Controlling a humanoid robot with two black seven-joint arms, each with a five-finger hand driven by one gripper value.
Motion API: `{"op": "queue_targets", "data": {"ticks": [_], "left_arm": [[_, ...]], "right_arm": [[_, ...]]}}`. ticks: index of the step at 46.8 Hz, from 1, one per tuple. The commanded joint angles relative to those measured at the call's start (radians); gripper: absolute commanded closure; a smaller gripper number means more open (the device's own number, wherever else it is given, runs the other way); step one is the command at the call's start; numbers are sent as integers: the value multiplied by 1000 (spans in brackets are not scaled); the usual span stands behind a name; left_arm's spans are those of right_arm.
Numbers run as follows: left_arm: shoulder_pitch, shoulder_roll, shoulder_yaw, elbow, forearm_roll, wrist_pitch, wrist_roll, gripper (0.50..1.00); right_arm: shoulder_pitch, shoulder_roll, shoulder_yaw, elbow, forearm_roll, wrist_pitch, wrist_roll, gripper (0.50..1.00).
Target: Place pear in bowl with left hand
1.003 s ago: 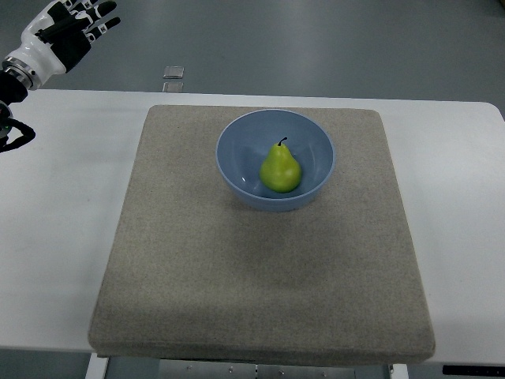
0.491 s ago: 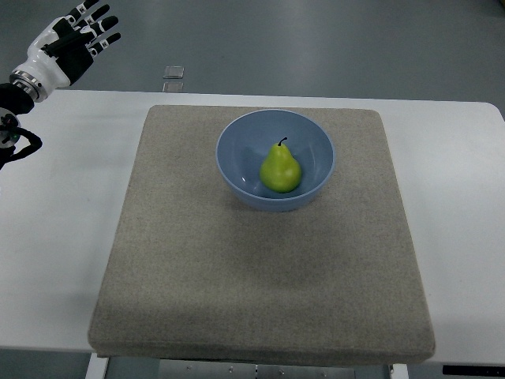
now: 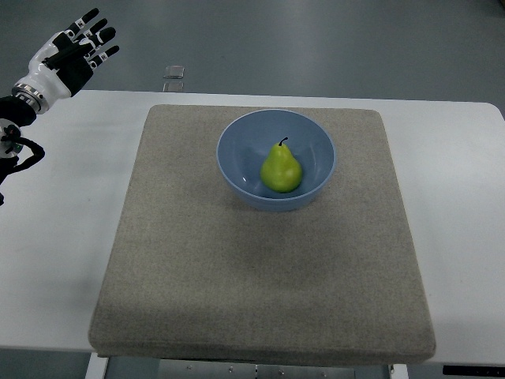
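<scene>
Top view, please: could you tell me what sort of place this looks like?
Probably a robotics lab test bench: a plain white table on a grey floor, a mat carrying only a bowl and pear.

The bowl (image 3: pixel 276 170) is standing on the far half of the mat (image 3: pixel 260 268) and is blocking that part. The near half of the mat is lying free. The left robot hand (image 3: pixel 69 55) is hovering at the far left corner of the surface (image 3: pixel 63 197), well apart from the bowl.

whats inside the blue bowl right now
A green pear lies inside the blue bowl, stem pointing away from the robot. The bowl floor directly under the pear is covered.
</scene>
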Motion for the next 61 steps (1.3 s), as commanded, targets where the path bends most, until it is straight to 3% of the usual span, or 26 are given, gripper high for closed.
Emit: {"op": "queue_targets", "data": {"ticks": [1, 18, 35, 61], "left_arm": [[10, 0, -3, -3, -4, -3, 0, 504], [19, -5, -1, -3, -57, -20, 0, 506], [27, -89, 11, -5, -59, -57, 20, 504], [58, -83, 33, -12, -57, -114, 20, 506]], "right_arm": [[0, 0, 0, 0, 0, 0, 0, 574], [0, 0, 2, 1, 3, 2, 0, 574], [-3, 0, 2, 1, -2, 2, 0, 574], [-5, 0, 0, 3, -6, 3, 0, 574]]}}
